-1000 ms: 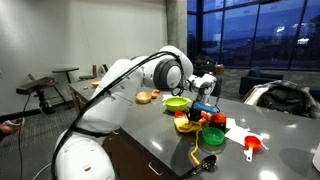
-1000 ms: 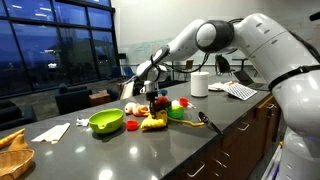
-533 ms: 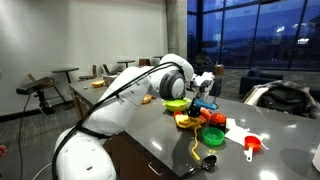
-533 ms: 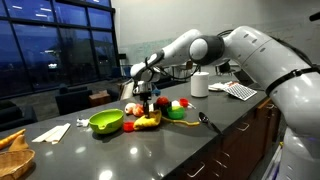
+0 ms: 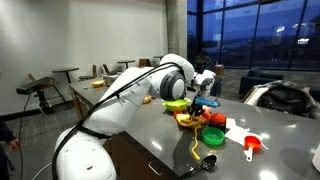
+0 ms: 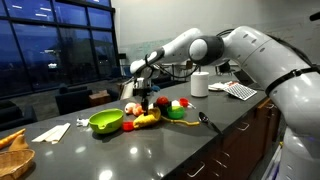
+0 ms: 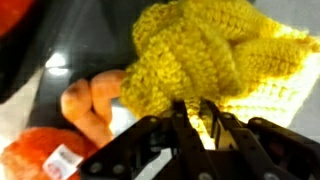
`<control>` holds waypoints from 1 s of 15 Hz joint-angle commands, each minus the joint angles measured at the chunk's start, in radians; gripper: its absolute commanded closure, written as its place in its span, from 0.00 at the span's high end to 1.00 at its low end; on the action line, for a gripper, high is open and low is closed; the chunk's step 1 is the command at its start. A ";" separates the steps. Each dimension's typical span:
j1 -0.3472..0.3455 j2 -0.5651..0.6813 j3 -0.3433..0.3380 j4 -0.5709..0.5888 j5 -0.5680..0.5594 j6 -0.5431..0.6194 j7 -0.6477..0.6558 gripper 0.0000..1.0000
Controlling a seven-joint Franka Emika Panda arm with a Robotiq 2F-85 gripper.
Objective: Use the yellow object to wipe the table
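Dark windows [image 6: 50,40] and office furniture stand behind a long grey table [image 6: 150,152], which carries a small crowd of coloured things.

Among them lies the yellow cloth [image 7: 215,60], a thick crocheted piece. In both exterior views it shows as a low yellow patch on the table [image 5: 187,119] [image 6: 148,121], directly under the arm's end. In the wrist view it fills the upper right. One bunched fold sits at 12 o'clock from the gripper [image 7: 197,118], and the flatter part runs away toward 2 and 3 o'clock, so its long axis goes roughly from the fingertips out to the right edge.

The gripper's two fingers [image 7: 180,112] are opening, so I judge that they are letting go of the near edge of the cloth, though the picture is blurred there. Whether the cloth is lifted or lies flat on the table, I cannot tell.

At 9 to 10 o'clock from the gripper lie pale orange pieces [image 7: 90,100], just beside the cloth, and at 8 o'clock an orange thing with a sticker [image 7: 40,155]. A green bowl [image 6: 106,121] is near.

Free table lies on the side away from this clutter, but the gripper probably has to lift away next and leave the cloth where it lies.
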State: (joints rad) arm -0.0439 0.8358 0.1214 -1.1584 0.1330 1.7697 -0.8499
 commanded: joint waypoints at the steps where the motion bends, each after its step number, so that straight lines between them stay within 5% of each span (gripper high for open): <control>1: 0.025 0.006 -0.028 0.099 -0.050 0.034 0.127 0.55; 7: 0.072 0.019 -0.078 0.248 -0.155 0.001 0.427 0.98; 15: 0.139 -0.067 -0.192 0.273 -0.280 -0.111 0.757 1.00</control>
State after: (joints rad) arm 0.0736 0.8159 -0.0301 -0.8814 -0.1164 1.7116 -0.1968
